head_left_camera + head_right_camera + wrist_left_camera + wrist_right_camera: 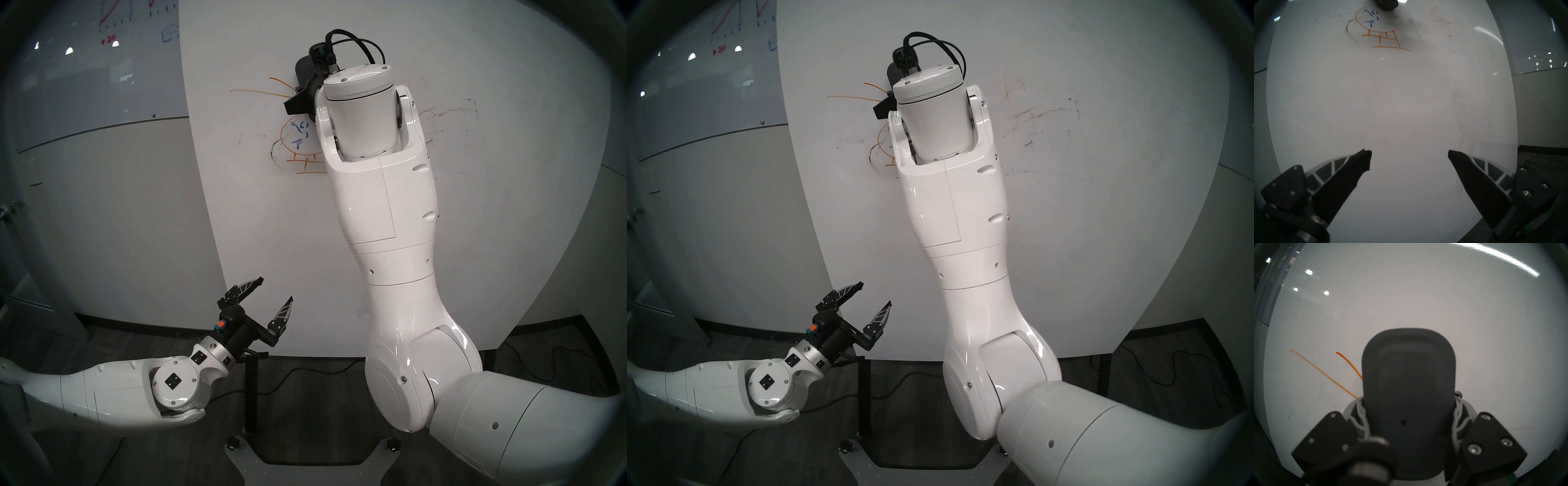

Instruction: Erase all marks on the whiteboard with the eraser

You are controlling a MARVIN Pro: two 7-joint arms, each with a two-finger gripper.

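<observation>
Pressing the eraser point(1408, 387), clamped in our right gripper point(1409, 414), flat against the whiteboard point(271, 220), we should sweep across the orange marks point(1325, 375); left gripper point(274, 292) hangs spread wide, empty.

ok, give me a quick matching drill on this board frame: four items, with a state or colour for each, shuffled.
Items:
1. left pincer
2. right pincer
3. helicopter drawing
4. stick figure

States:
A. blue
B. open, holding nothing
C. orange
D. shut on the eraser, up at the whiteboard

Pairs: 1-B, 2-D, 3-C, 4-A
</observation>
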